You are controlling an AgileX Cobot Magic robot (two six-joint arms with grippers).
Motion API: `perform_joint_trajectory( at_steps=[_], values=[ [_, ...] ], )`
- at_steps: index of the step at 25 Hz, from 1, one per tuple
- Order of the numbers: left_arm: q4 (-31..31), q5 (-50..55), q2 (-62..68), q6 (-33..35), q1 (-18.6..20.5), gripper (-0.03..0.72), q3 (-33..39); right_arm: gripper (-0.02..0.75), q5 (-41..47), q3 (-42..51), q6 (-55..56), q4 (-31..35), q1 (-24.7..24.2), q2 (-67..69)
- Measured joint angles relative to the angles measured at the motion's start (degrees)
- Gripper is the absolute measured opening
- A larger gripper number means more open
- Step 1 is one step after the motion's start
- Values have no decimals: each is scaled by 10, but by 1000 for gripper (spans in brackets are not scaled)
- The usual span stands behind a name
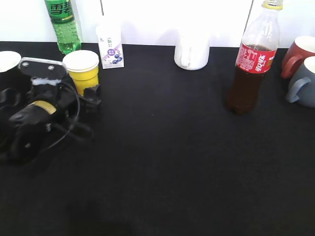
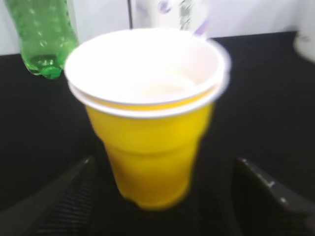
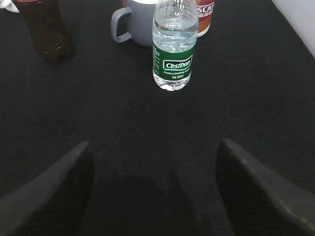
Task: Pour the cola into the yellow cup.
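Left gripper (image 2: 162, 196): wide open, holding nothing. Its two dark fingers stand one on each side of the yellow cup. They do not touch it, I think, but the left wrist view is a bit blurry, so I cannot be sure.

Yellow cup (image 1: 82, 70): at the far left of the black table (image 1: 172, 172), standing up straight. The inside looks white and empty. It sits right in front of the left gripper, between the fingers.

Green soda bottle (image 1: 63, 24): behind the cup, by the white wall. Not part of the job.

Small milk carton (image 1: 111, 47): just right of the cup, at the back.

White mug (image 1: 192, 51): at the back, near the middle.

Cola (image 1: 251, 64): on the right side, well apart from the cup. It stands straight up, tall way pointing to the ceiling. The yellow cap is on. It is about half full of dark drink.

Red mug (image 1: 297, 55) and grey mug (image 1: 304, 81): at the far right edge, just beside the cola.

Right gripper (image 3: 152, 191): open, holding nothing, well above the bare table. It does not show in the exterior view.

Water bottle (image 3: 174, 46): straight ahead of the right gripper.

What matters next: the cola (image 3: 47, 29) is ahead of the right gripper and off to its left. The right arm looks nearer to it than the left arm, which is busy at the cup. Nothing has been poured yet.
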Motion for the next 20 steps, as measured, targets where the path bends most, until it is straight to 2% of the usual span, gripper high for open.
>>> perform_joint_trajectory(
  at_steps=[2, 5, 14, 16, 18, 20],
  values=[
    [4, 1, 29, -4, 18, 643, -37, 585, 0, 0, 0, 0, 0, 0],
    [45, 3, 67, -25, 22, 630, -76, 585, 0, 0, 0, 0, 0, 0],
    [69, -23, 82, -32, 34, 456, -84, 585, 0, 0, 0, 0, 0, 0],
    [120, 3, 69, -65, 34, 454, -84, 585, 0, 0, 0, 0, 0, 0],
    [238, 45, 21, -140, 34, 454, -84, 585, 0, 0, 0, 0, 0, 0],
    [399, 60, -30, -245, 34, 454, -84, 585, 0, 0, 0, 0, 0, 0]
  ],
)
